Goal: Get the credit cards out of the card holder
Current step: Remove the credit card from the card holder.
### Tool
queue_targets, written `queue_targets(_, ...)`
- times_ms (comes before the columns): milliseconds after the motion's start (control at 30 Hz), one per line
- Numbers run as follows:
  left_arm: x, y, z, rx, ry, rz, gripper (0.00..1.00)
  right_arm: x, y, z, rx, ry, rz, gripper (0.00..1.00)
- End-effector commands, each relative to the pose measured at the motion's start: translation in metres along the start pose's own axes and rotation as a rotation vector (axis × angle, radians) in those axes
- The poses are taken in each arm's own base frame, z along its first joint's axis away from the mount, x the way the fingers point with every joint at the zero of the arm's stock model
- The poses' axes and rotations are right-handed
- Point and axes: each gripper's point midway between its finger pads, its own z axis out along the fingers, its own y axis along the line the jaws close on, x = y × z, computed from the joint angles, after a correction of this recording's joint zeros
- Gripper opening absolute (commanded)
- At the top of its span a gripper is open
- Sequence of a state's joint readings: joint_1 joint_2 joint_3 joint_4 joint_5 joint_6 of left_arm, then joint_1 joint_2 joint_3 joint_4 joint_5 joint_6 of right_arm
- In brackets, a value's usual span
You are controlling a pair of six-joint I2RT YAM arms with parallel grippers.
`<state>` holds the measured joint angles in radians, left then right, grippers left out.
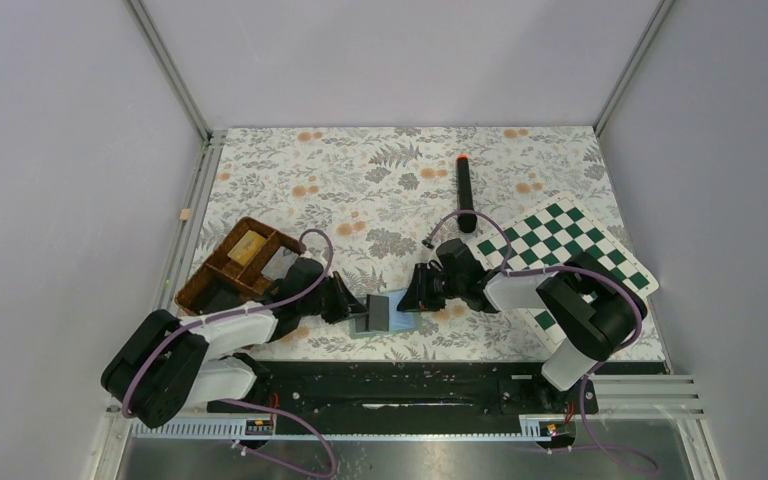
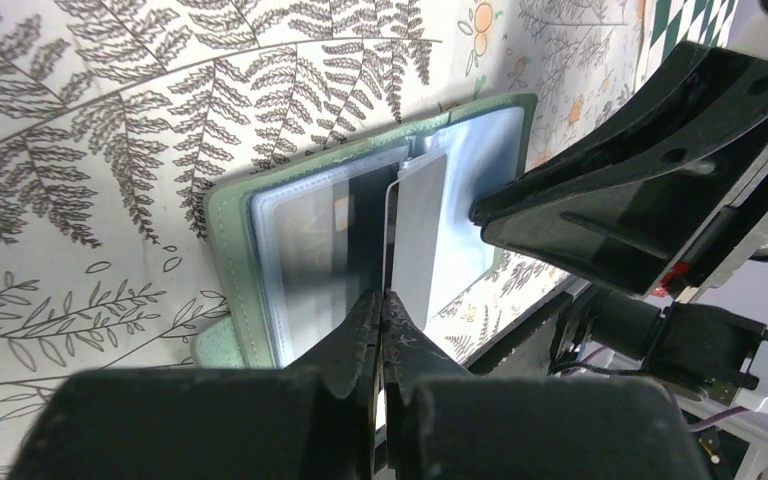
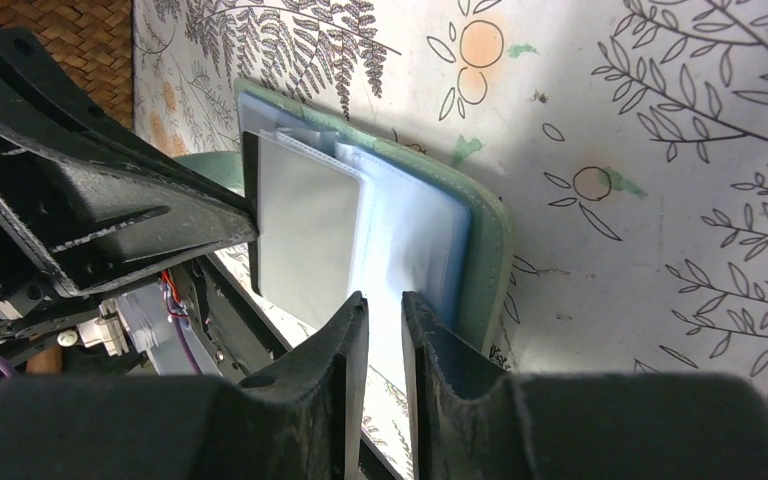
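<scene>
Left wrist view: the left claw [image 2: 382, 300] is clamped on the near edge of a silvery card [image 2: 422, 235], held over the middle of the open wallet [image 2: 228, 240]. The wallet lies on the bench [image 1: 380, 180] near its front edge, between the two arms. The right claw [image 3: 385, 310] sits at the wallet's pale blue panel, its fingers a narrow gap apart; whether they pinch it I cannot tell.

Left fingers [image 2: 355, 335] pinched, right fingers [image 3: 345, 350] nearly closed
</scene>
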<state>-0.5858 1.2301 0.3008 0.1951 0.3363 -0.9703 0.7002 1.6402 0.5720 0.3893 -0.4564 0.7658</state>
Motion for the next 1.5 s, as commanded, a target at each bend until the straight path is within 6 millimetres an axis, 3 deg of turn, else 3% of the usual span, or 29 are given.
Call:
queue_targets(0, -0.013, 0.006, -0.003, -0.033, -0.081, -0.047, 0.0, 0.009, -0.031, 0.002, 0.112, 0.009, 0.027, 0.27)
queue_targets(200, -0.013, 0.01, -0.005, -0.041, -0.093, -0.05, 0.0, 0.006, -0.028, -0.001, 0.107, -0.005, 0.013, 0.27)
queue_targets(733, -0.004, -0.026, -0.013, 0.177, -0.033, 0.003, 0.0, 0.002, -0.018, -0.005, 0.067, -0.027, -0.005, 0.27)
queue_targets(967, -0.008, -0.01, -0.009, 0.079, -0.044, 0.024, 0.17, 0.002, -0.005, -0.009, 0.003, -0.03, -0.019, 0.32)
queue_targets(1100, -0.01, -0.007, -0.01, 0.053, -0.053, 0.04, 0.2, -0.005, 0.016, -0.015, -0.072, -0.057, -0.025, 0.43)
queue_targets(1467, -0.008, -0.006, -0.007, 0.053, -0.034, 0.048, 0.21, -0.001, 0.036, -0.007, -0.131, -0.034, -0.012, 0.48)
